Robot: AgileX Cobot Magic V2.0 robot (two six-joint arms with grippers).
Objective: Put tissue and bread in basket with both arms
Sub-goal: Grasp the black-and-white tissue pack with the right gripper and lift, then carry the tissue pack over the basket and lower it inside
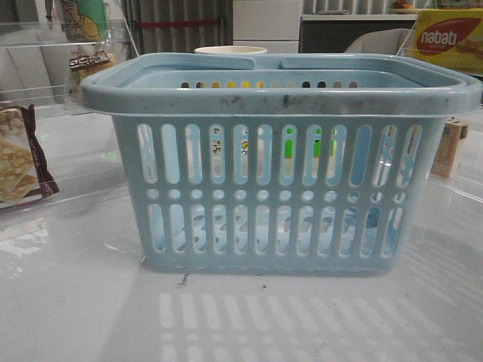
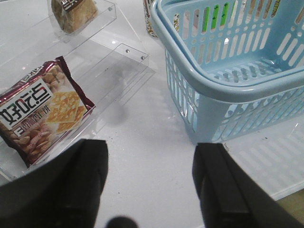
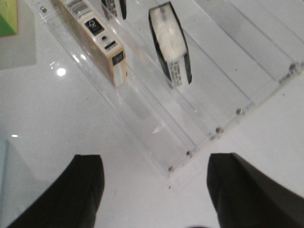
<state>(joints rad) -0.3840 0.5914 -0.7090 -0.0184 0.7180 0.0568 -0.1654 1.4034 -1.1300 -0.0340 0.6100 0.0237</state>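
The pale blue slotted basket stands mid-table and looks empty in the left wrist view. The bread, golden-brown in a clear wrapper, lies on a clear acrylic shelf, well beyond my left gripper. That gripper is open and empty over the bare table, beside the basket's corner. The tissue, a dark pack with a whitish face, stands on edge on a clear acrylic rack, beyond my right gripper, which is open and empty. Neither gripper shows in the front view.
A maroon cracker bag lies on the lower acrylic step left of the basket and also shows in the front view. A tan box stands on the rack next to the tissue. A yellow Nabati box sits at the back right.
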